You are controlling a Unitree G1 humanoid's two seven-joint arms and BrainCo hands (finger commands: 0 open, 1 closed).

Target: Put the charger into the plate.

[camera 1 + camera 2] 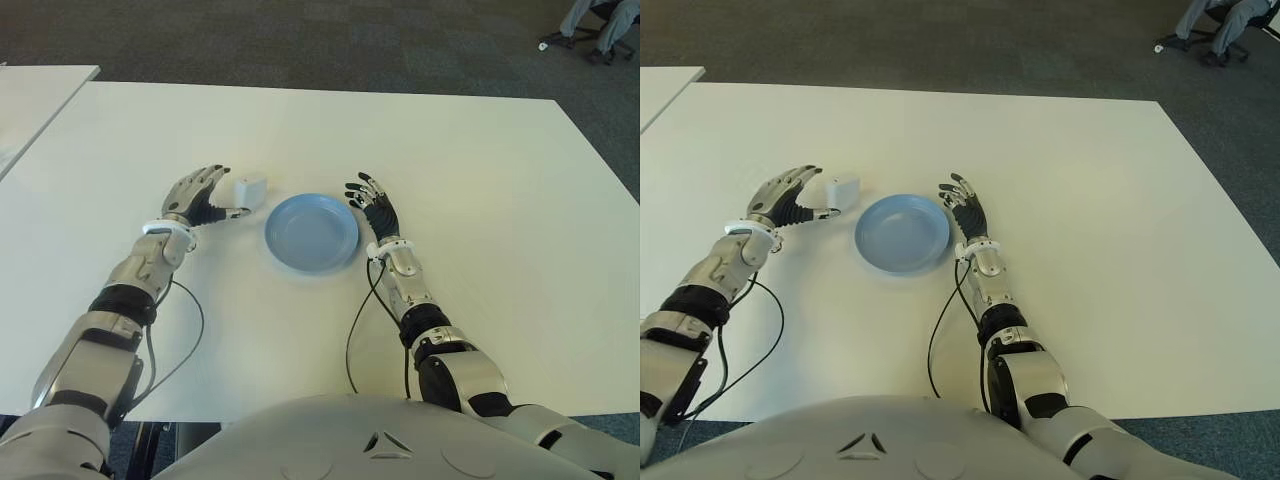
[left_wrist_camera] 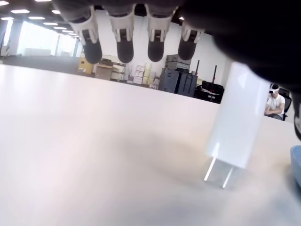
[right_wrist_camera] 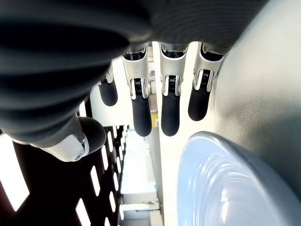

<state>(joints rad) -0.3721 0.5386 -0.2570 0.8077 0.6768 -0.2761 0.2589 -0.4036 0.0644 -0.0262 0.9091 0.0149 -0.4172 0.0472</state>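
Observation:
A small white charger (image 1: 250,188) with two prongs (image 2: 217,173) lies on the white table (image 1: 480,200), just left of an empty light-blue plate (image 1: 311,232). My left hand (image 1: 205,195) is beside the charger on its left, fingers (image 2: 124,47) spread over the table and thumb reaching toward the charger; I cannot tell whether the thumb touches it. The fingers do not close on it. My right hand (image 1: 372,205) shows at the plate's right edge, open, with its fingers (image 3: 169,113) extended above the plate rim (image 3: 225,183).
A second white table (image 1: 40,90) stands at the far left. Black cables (image 1: 190,330) trail from both wrists across the near table. A person's legs and a chair base (image 1: 600,30) show on the dark carpet at the far right. The same seated person (image 2: 275,101) shows far off.

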